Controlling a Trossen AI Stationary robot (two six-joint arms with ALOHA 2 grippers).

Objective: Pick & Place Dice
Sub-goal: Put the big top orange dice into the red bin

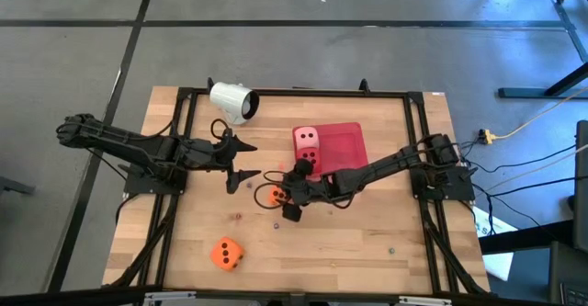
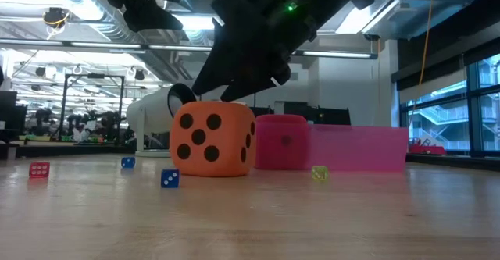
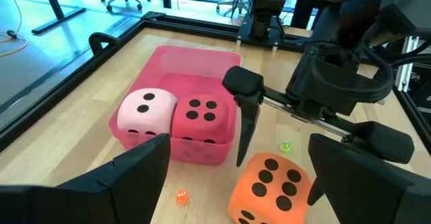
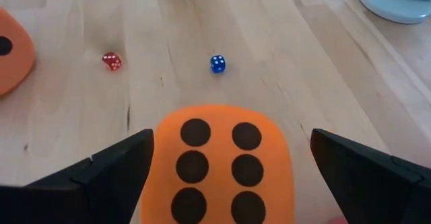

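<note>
An orange die rests on its bottom face on the table, left of the red tray. My right gripper is open above it. Its fingers stand on either side of the die, six-pip face up, and I see no touch. The tray holds a pale pink die and a red die side by side. A second orange die sits near the front edge. My left gripper is open and empty, left of the first orange die, well above the table.
A white cylinder on a small stand sits at the far edge, left of centre. Tiny dice lie scattered on the wood: a red one, a blue one and a yellow one. Black frame rails run along the table's sides.
</note>
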